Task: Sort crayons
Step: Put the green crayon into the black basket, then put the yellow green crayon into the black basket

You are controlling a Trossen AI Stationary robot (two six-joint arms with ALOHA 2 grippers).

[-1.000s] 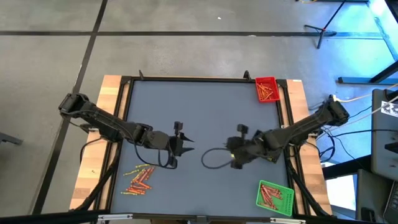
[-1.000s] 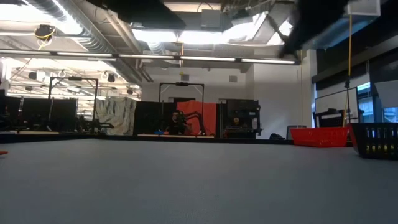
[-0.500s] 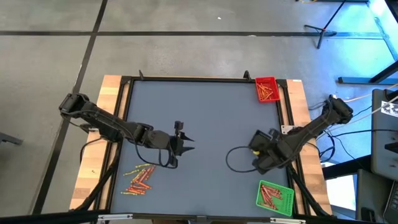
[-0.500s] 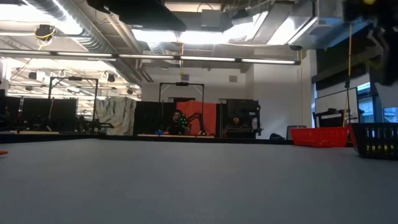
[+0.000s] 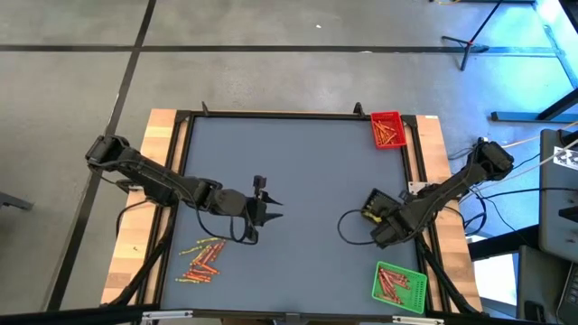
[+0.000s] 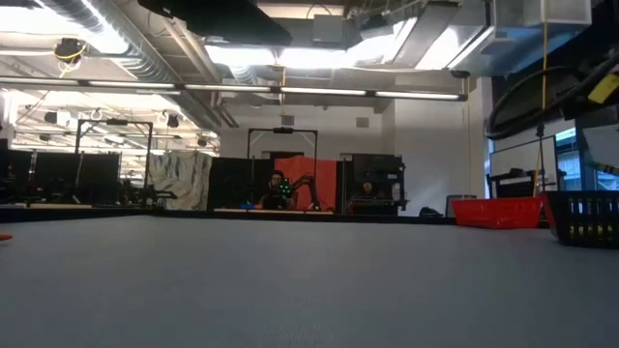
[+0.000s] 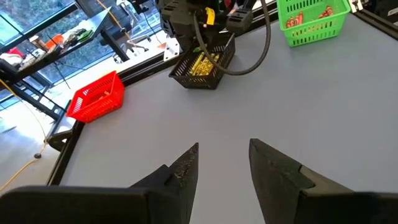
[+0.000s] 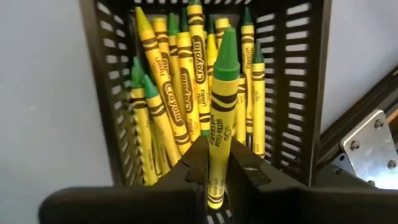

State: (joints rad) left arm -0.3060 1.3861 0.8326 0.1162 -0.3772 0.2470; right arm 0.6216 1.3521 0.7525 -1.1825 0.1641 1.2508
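On the grey table (image 5: 298, 162), right gripper (image 8: 217, 163) pinching yellow-green crayon (image 8: 221, 118) over black tray (image 8: 109, 81), left gripper (image 7: 222, 163) parted.

Ahead of the left gripper (image 7: 221, 163) the grey table (image 5: 298, 162) lies bare across to the right arm (image 5: 433, 199) and the black tray (image 7: 202, 65). Behind it, loose crayons (image 5: 202, 259) crowd the near left corner. Under the right gripper (image 8: 217, 163) the black tray is packed with crayons; the green tray (image 5: 398, 283) stands near, the red tray (image 5: 388, 129) well apart.

right arm: swung from table centre toward the right edge
right end effector (image 8: 216, 163): now over the black tray (image 8: 99, 74), clamping a crayon (image 8: 222, 118)
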